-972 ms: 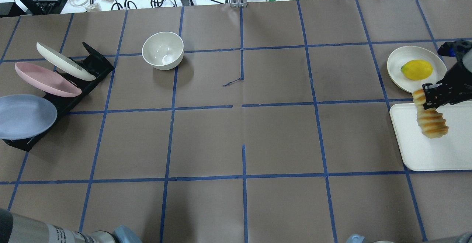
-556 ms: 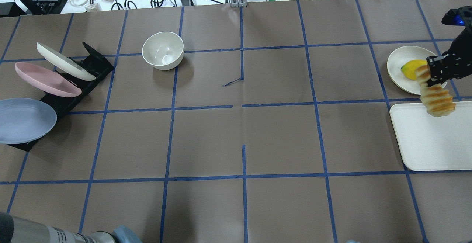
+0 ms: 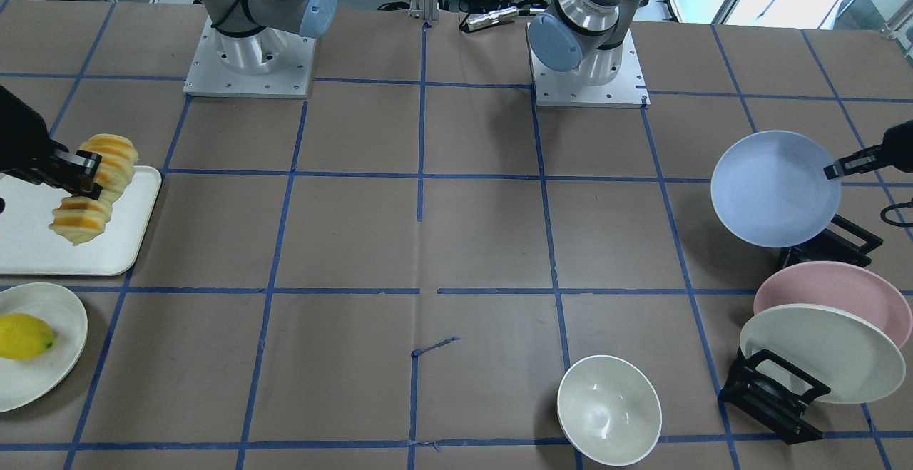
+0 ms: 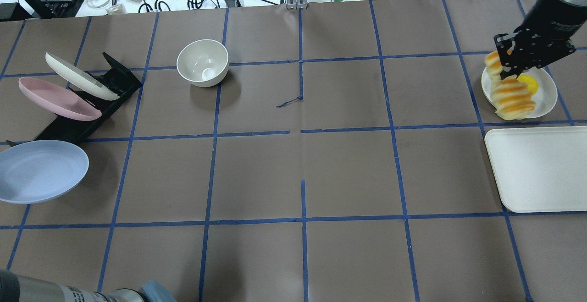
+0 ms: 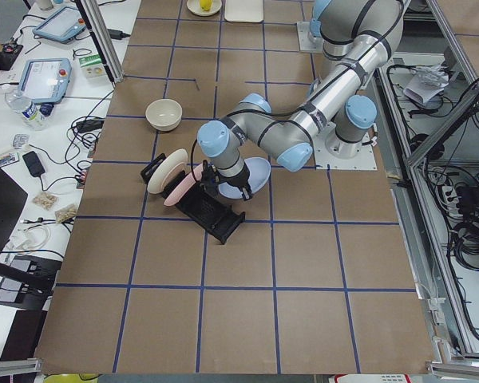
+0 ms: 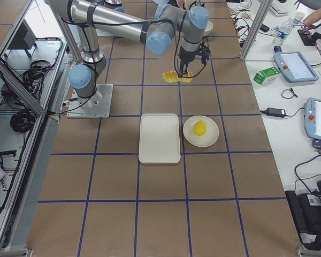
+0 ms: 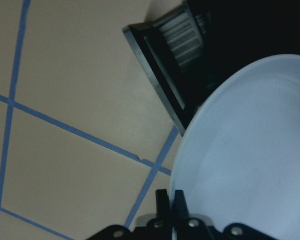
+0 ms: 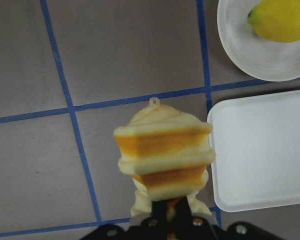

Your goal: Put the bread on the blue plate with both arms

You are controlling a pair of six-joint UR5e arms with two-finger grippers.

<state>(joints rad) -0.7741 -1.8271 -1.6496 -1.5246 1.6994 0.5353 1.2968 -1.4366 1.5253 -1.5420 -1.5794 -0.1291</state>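
Note:
My right gripper (image 4: 510, 69) is shut on the bread (image 4: 511, 95), a ridged yellow loaf with orange-brown stripes, and holds it in the air, hanging down. The bread also shows in the front view (image 3: 93, 192) and the right wrist view (image 8: 162, 155), above the brown table next to the tray's corner. My left gripper (image 3: 836, 168) is shut on the rim of the blue plate (image 4: 41, 171) and holds it tilted, clear of the black rack (image 4: 87, 114). The left wrist view shows its fingertips (image 7: 163, 196) pinching the plate's edge (image 7: 250, 150).
The rack still holds a pink plate (image 4: 57, 98) and a cream plate (image 4: 80, 75). A white bowl (image 4: 202, 62) stands at the far left-centre. A white tray (image 4: 536, 169) lies at the right edge, beside a cream plate (image 4: 548, 93) with a lemon (image 4: 528, 82).
My right gripper has lifted the bread off the tray and carried it up and away from it. The blue plate has come out of the rack toward the near side.

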